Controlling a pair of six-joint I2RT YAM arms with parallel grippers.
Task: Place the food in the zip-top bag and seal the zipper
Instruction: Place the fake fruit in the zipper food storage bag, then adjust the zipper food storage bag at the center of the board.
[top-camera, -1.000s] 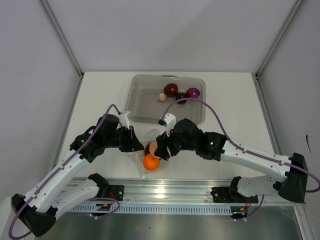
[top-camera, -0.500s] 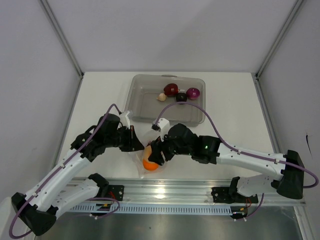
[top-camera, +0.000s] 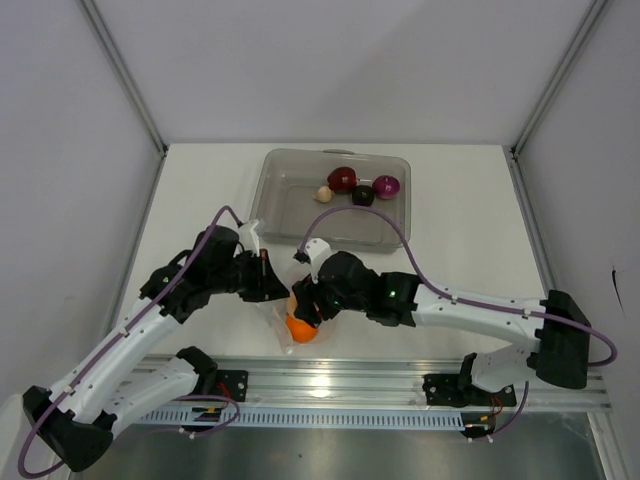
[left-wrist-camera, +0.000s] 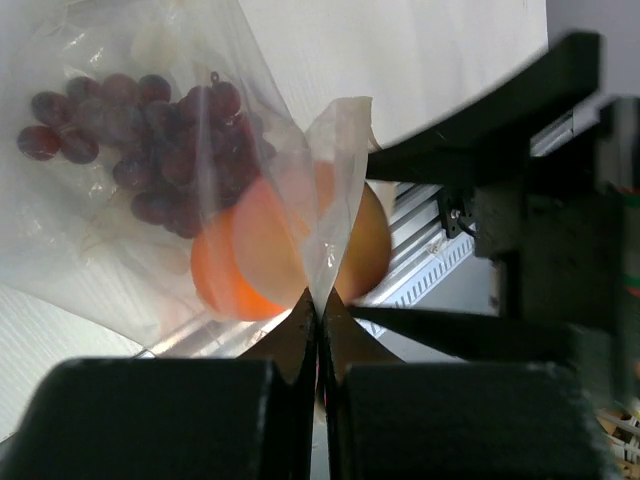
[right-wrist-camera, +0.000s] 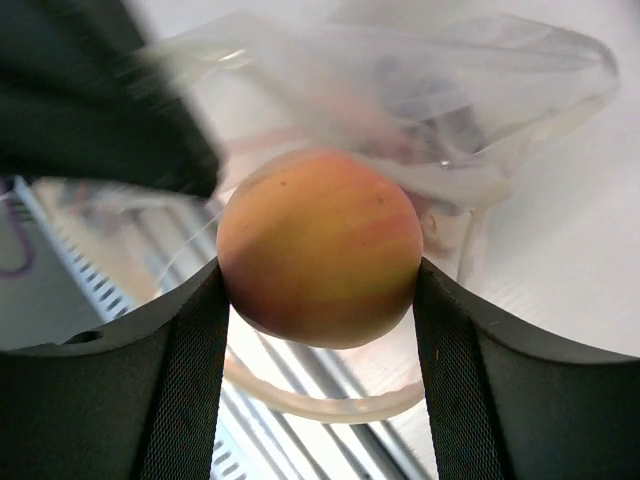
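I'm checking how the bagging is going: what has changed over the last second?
The right pincer, shut on the peach, has moved left toward the mouth of the zip-top bag, above the orange. The left pincer still pinches the bag's edge where it was; the four fruits in the tray have not moved.

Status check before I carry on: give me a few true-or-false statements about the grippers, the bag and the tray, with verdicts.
1. The right gripper holds the peach between its fingers. True.
2. The left gripper is open, clear of the bag. False: it is shut, pinching the bag's edge.
3. The grape bunch lies in the tray. False: it is inside the bag.
4. The dark red fruit lies in the tray. True.
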